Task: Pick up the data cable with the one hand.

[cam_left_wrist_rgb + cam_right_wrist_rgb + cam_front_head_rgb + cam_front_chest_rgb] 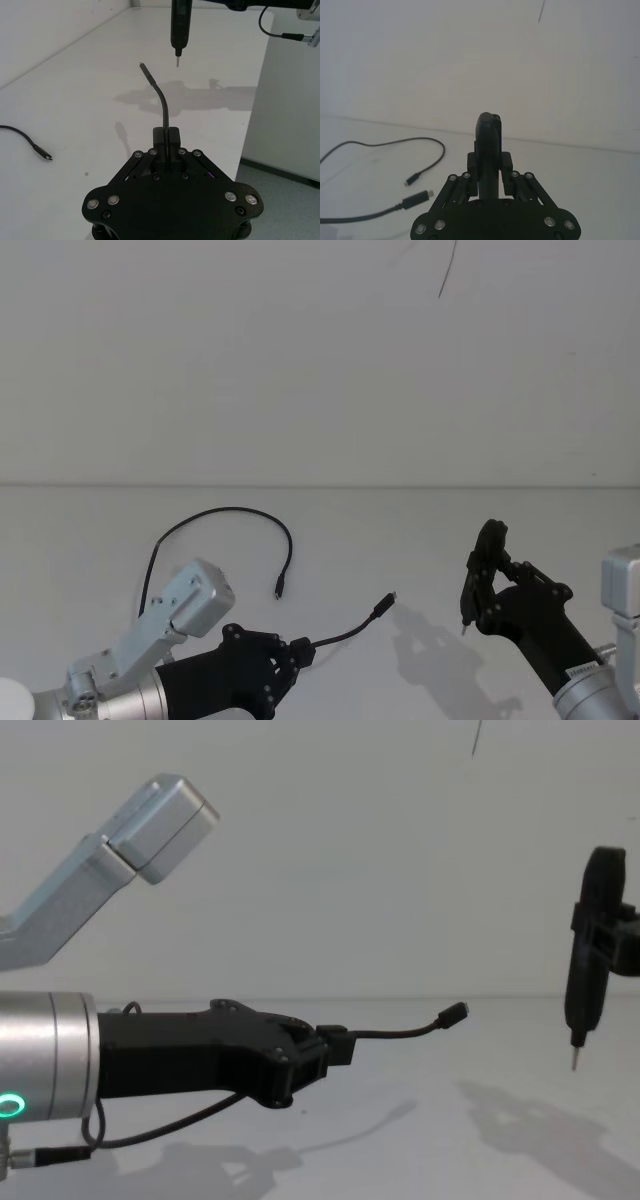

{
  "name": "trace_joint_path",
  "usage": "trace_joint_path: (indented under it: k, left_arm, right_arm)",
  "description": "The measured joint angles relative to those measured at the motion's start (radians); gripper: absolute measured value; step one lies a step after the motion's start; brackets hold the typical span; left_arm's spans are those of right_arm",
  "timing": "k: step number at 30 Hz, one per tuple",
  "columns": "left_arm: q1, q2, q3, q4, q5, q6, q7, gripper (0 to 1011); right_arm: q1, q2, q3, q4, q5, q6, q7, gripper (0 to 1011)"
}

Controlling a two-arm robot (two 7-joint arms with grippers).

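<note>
The left gripper [335, 1048] has its jaws clamped on the cable [345, 634] near one plug, lifted off the white table [420, 540]; the rest loops back across the table; keep the grip tight and lift slowly so it won't slip; the right gripper [480, 585] holds a dark pen-like tool [590, 960]; one cable, two grippers, one tool.
</note>
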Motion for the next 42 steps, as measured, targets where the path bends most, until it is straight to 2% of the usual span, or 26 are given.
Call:
trace_joint_path:
  k: [10,24,42]
  left_arm:
    - [-0.001,-0.001,0.001,0.001,0.000,-0.001,-0.001,50]
    - [-0.002,-0.001,0.002,0.001,0.000,-0.001,-0.002,50]
    - [-0.003,-0.001,0.002,0.001,0.000,-0.001,-0.002,50]
  right_arm:
    - [0.026,-0.018,0.001,-0.002,0.033,0.001,0.039,269]
    - [0.080,-0.056,-0.012,0.046,0.058,0.003,0.085,269]
    - [0.096,-0.072,-0.011,0.058,0.078,0.006,0.124,269]
